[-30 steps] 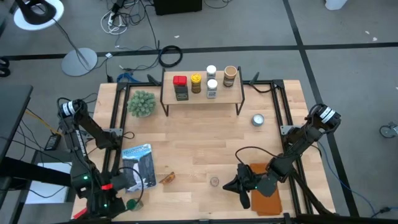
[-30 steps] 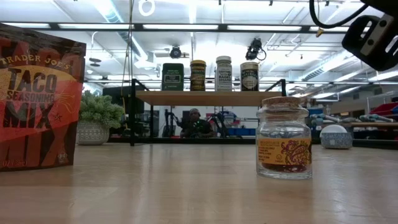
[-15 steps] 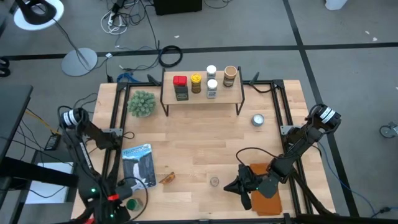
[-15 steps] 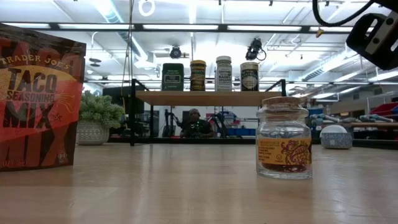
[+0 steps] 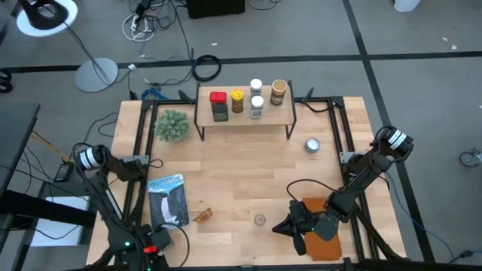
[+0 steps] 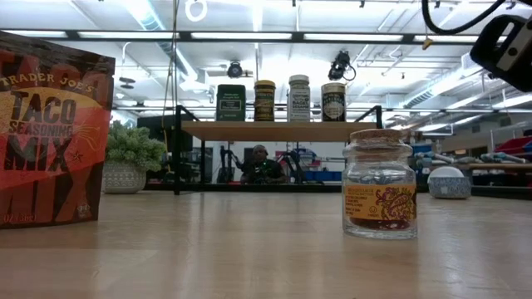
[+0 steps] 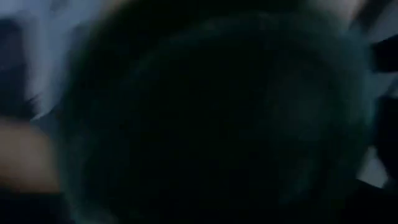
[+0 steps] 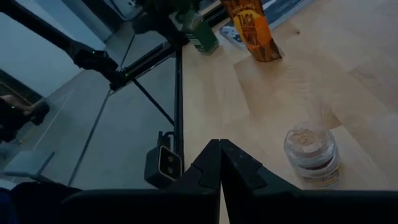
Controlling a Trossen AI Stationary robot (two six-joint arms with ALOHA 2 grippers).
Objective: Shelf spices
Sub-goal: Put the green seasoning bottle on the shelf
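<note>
A taco seasoning packet (image 6: 51, 133) stands near left; a cork-topped glass jar (image 6: 380, 184) near right; five spice containers (image 6: 282, 100) top the far shelf (image 6: 278, 130).

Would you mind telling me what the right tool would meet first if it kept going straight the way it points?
Probably the table top: the shut right tool points down across the table, and the small glass jar sits off to one side.

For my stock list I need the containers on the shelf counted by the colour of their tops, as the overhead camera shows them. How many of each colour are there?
Red top: 1
Yellow top: 1
White top: 2
Brown top: 1
Total on the shelf: 5
The dark block in front of the red top may be that tin's body or a sixth tin; I cannot tell.
</note>
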